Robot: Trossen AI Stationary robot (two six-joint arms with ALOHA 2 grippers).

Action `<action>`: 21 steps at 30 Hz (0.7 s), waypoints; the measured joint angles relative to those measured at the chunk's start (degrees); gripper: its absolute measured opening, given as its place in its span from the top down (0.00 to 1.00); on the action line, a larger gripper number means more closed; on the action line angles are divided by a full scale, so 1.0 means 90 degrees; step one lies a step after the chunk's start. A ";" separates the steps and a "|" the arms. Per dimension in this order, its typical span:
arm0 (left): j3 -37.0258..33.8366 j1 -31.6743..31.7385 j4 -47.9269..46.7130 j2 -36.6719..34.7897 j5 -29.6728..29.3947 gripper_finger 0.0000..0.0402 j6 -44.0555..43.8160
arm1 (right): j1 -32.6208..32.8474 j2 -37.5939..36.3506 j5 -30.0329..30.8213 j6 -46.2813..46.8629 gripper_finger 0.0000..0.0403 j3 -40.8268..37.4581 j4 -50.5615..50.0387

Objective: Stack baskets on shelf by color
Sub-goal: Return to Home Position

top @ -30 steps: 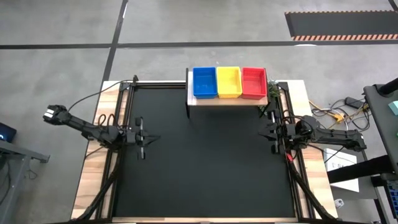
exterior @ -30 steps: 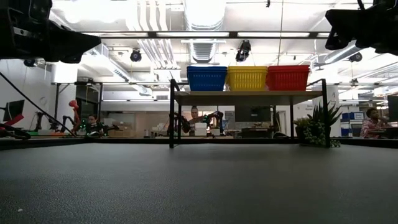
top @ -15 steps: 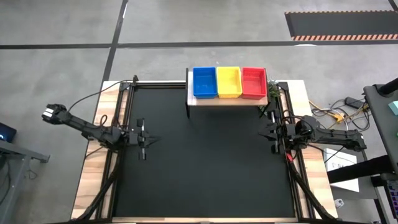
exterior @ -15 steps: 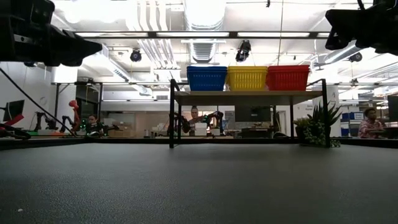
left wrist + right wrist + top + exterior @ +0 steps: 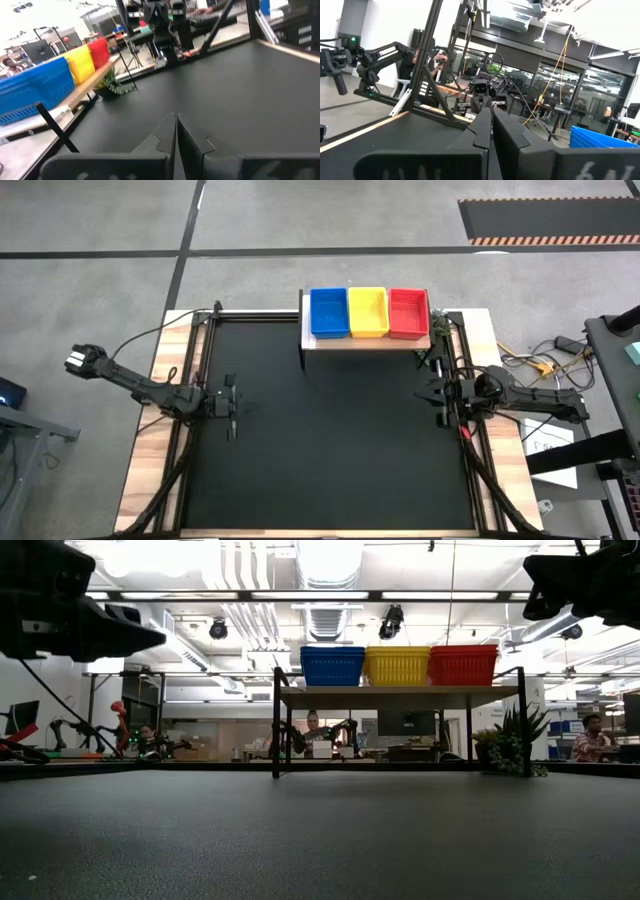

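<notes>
The light wood shelf (image 5: 365,341) stands on black legs at the far edge of the black mat. On its top sit a blue basket (image 5: 329,312), a yellow basket (image 5: 367,311) and a red basket (image 5: 408,312), side by side; the low view shows them in a row (image 5: 398,665). My left gripper (image 5: 240,406) hovers over the mat's left side, shut and holding nothing (image 5: 176,117). My right gripper (image 5: 432,392) hovers over the mat's right side, shut and holding nothing (image 5: 490,112).
The black mat (image 5: 330,450) stretches bare between the two arms. A small green plant (image 5: 512,748) stands beside the shelf's right leg. Metal rails (image 5: 190,380) run along both sides of the mat. People sit in the room behind the table.
My left gripper has tipped downward a little and sunk slightly over the mat's left side, staying shut.
</notes>
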 joint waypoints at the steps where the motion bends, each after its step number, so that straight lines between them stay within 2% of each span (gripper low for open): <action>1: 0.0001 0.0001 0.0000 0.0049 0.0000 1.00 0.0000 | 0.0000 0.0000 0.0000 0.0000 0.98 0.0000 -0.0002; 21: 0.0000 0.0002 0.0000 0.1399 0.0005 1.00 0.0000 | 0.0001 0.0000 -0.0002 0.0000 0.98 0.0000 -0.0001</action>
